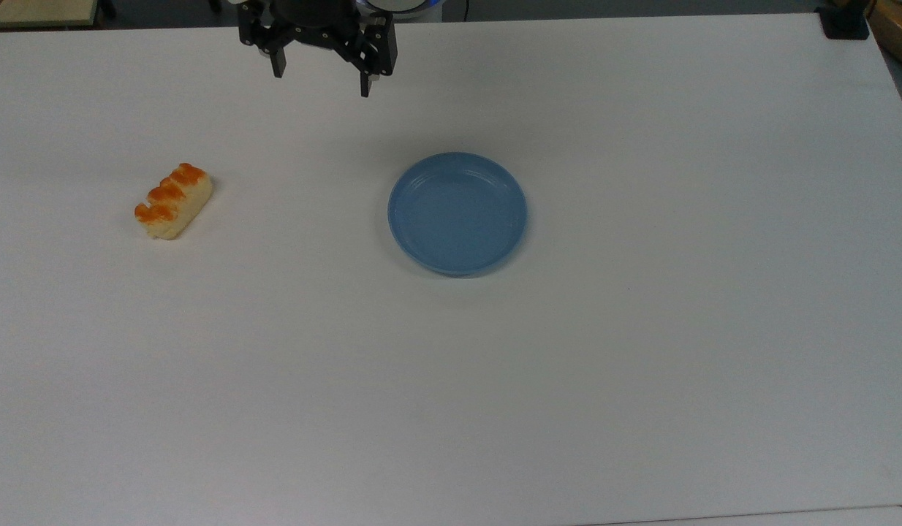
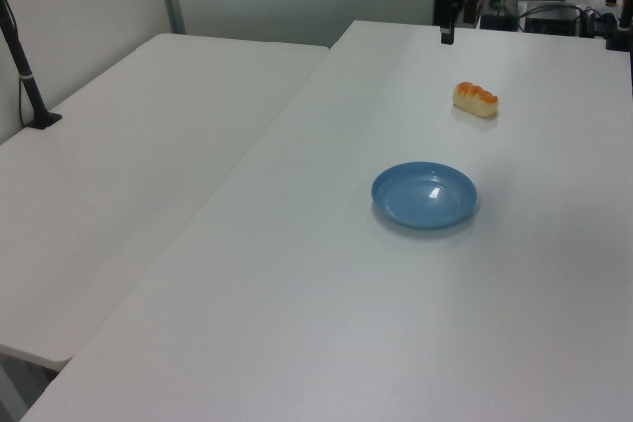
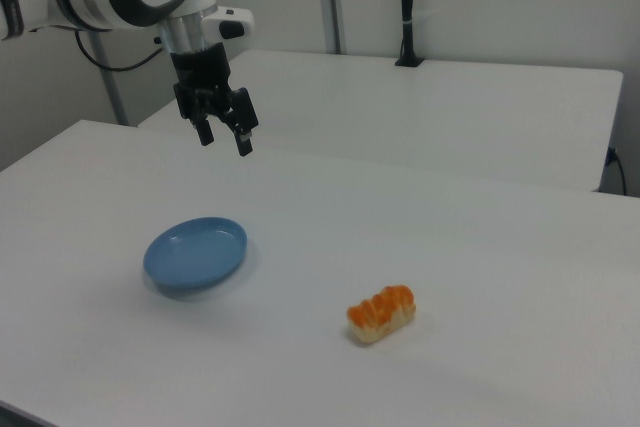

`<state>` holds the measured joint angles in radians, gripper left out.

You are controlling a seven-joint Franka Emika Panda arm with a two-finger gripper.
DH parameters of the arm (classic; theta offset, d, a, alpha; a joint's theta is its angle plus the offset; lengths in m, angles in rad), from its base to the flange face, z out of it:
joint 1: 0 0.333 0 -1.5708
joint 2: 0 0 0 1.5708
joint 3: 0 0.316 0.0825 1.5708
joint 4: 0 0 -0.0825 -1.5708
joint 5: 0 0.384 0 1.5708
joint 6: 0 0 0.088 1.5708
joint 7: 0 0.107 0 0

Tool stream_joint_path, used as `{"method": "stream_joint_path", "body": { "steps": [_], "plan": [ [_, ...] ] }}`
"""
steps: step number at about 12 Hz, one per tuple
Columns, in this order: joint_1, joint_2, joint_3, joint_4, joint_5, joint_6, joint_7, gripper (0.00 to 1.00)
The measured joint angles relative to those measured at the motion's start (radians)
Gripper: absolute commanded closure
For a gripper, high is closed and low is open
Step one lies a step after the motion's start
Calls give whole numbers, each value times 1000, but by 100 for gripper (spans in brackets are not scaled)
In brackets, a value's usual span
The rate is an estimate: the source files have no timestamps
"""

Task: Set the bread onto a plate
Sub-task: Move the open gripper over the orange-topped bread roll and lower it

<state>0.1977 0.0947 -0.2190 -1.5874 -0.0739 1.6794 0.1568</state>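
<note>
The bread point(image 1: 173, 201), a small pale-yellow loaf with three orange-brown bumps, lies on the white table at the top view's left, well apart from the plate. It also lies near the left view's far right point(image 2: 476, 99) and the right view's lower middle point(image 3: 381, 313). The round blue plate point(image 1: 457, 213) sits empty near the table's middle point(image 2: 423, 195) point(image 3: 195, 253). My gripper point(image 1: 321, 82) point(image 3: 224, 137) hangs open above the table's far edge in the top view, high over the surface and behind the plate, holding nothing.
The white table point(image 1: 641, 365) stretches wide around both objects. A second white table point(image 2: 129, 175) adjoins it, with a black pole clamp point(image 2: 30, 96) at its edge. A black mount point(image 1: 846, 22) sits at the top view's far right corner.
</note>
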Motion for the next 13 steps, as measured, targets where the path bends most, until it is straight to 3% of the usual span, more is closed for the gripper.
{"method": "stream_joint_path", "body": {
  "steps": [6, 13],
  "plan": [
    [-49, -2, -1, 2, 19, -1, -32, 0],
    [-51, -2, -1, 2, 23, -1, -41, 0]
  ]
}}
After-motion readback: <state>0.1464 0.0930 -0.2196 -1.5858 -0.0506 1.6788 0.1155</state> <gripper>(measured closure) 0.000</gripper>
